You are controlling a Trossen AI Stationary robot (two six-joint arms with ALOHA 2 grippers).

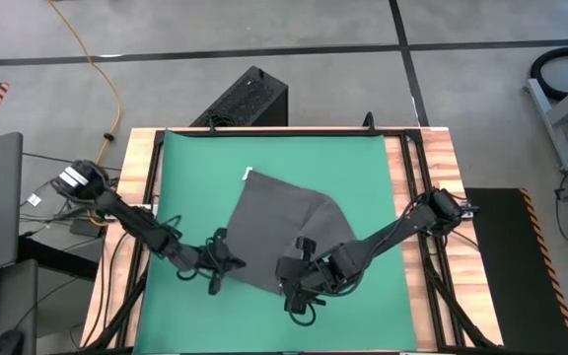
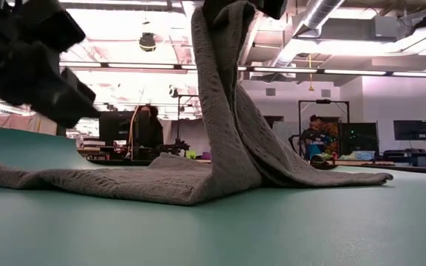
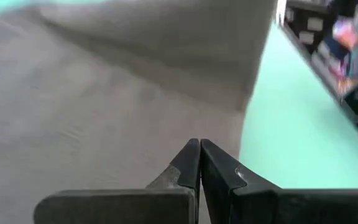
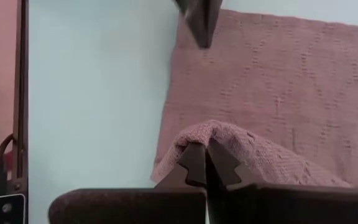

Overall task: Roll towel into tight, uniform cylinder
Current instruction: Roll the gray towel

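The left hand (image 1: 215, 264) is at the left near edge of the dark grey soft cloth towel (image 1: 279, 222), which lies a little crooked on the green mat (image 1: 363, 168) covering the wooden table (image 1: 442, 148). In its wrist view the two dark fingers are pressed together, and I cannot tell if any cloth is between them. The right hand (image 1: 299, 286), further right at the near edge, is closed on a fold of the towel, and the low view shows this part lifted high like a tent while the rest stays flat. The small white tag (image 1: 248, 175) is at the far corner.

I think the risk is an uneven roll: only one corner is up, so the cloth may fold diagonally. A thin pinch could also slip out.
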